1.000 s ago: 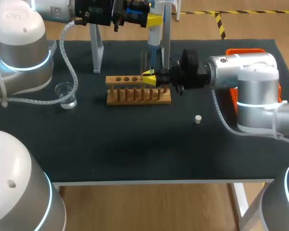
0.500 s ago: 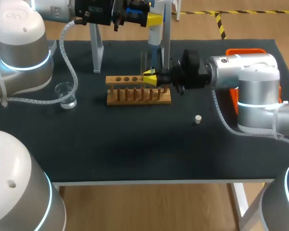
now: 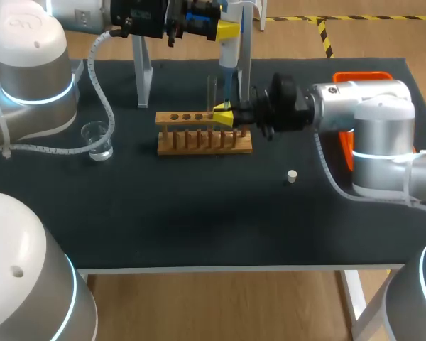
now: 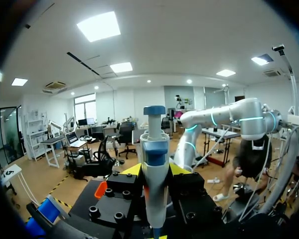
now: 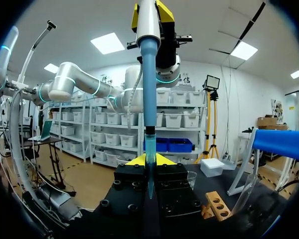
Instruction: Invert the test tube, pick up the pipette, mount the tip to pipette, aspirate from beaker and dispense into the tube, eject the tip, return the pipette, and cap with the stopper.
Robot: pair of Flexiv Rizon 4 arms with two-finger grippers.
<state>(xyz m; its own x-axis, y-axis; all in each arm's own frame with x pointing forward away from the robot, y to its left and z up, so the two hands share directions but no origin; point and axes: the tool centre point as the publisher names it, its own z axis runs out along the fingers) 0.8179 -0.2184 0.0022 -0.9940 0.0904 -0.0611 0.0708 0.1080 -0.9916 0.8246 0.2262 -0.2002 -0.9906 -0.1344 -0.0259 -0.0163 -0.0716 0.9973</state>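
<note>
My left gripper (image 3: 226, 30) hangs above the rack, shut on the white and blue pipette (image 3: 227, 53). In the left wrist view the pipette (image 4: 154, 164) stands upright between the yellow fingers (image 4: 132, 170). My right gripper (image 3: 222, 116) reaches in from the right, shut on the clear tip at the pipette's lower end; the test tube stands upright in the wooden rack (image 3: 204, 133). In the right wrist view the pipette (image 5: 148, 84) comes straight down, and its tip (image 5: 149, 172) ends between my right gripper's (image 5: 149, 160) fingers. The white stopper (image 3: 292, 175) lies on the mat. The beaker (image 3: 96, 139) stands at the left.
The pipette stand's legs (image 3: 142, 71) rise behind the rack. An orange tray (image 3: 369, 74) sits at the back right, partly behind my right arm. The dark mat (image 3: 199, 213) in front of the rack holds only the stopper.
My right gripper, shut on the pipette tip, has shifted very slightly to the right. The left arm and the pipette have not moved.
</note>
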